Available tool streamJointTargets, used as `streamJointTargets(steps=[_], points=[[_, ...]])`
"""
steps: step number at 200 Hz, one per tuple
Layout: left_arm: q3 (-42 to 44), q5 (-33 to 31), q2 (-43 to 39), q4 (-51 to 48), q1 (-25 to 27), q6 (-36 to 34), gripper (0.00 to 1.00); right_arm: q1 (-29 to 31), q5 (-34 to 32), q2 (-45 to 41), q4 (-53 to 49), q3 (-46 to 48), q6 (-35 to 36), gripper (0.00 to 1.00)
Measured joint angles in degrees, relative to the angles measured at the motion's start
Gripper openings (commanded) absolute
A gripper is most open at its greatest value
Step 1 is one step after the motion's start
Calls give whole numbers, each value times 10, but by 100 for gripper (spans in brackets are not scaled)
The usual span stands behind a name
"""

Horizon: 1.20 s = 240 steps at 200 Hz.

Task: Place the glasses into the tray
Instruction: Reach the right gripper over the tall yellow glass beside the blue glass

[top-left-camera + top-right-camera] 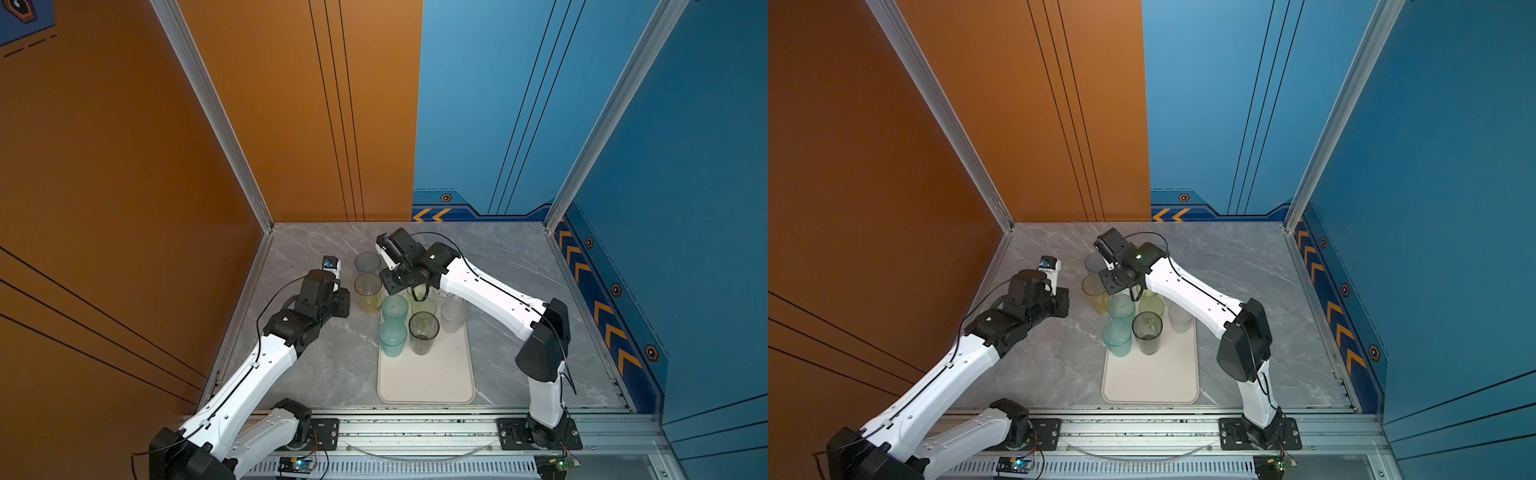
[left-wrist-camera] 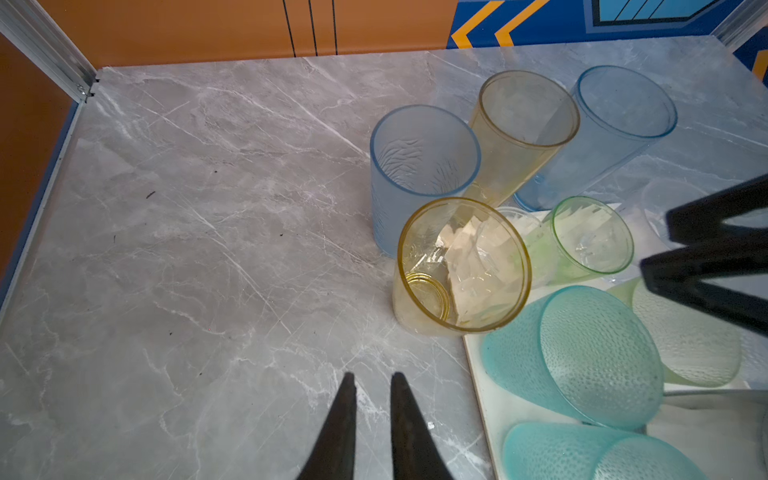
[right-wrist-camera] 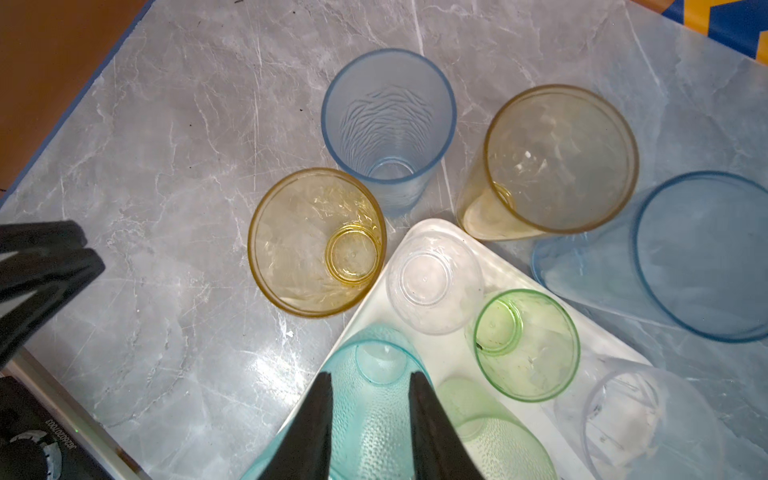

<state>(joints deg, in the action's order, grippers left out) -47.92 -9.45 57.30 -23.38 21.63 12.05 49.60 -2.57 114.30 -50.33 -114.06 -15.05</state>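
- We are seeing a plain cream-white tray (image 1: 426, 382).
- We are noting teal tumblers (image 2: 598, 357) with a pebbled dot texture (the pale green tumbler (image 2: 685, 345) is sharing it).
- We are finding wavy ridges on the pale blue tumbler (image 3: 388, 124), clear amber-yellow in the yellow tumbler (image 3: 316, 241), and a dark rim on the smoky grey tumbler (image 1: 423, 332).
- We are looking at a grey table (image 2: 208, 208) veined in white.

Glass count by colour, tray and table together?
yellow glasses: 2
blue glasses: 2
teal glasses: 2
green glasses: 2
clear glasses: 3, one half hidden under the right arm in a top view
smoky grey glass: 1
Total: 12
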Motion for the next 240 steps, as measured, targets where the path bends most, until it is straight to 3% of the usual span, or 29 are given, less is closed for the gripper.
streamJointTargets(steps=[86, 240], points=[[10, 9, 0, 27, -18, 0, 18, 7, -43, 138, -78, -162, 2, 28], [10, 52, 8, 47, -38, 5, 18, -10, -32, 176, -98, -225, 2, 24]])
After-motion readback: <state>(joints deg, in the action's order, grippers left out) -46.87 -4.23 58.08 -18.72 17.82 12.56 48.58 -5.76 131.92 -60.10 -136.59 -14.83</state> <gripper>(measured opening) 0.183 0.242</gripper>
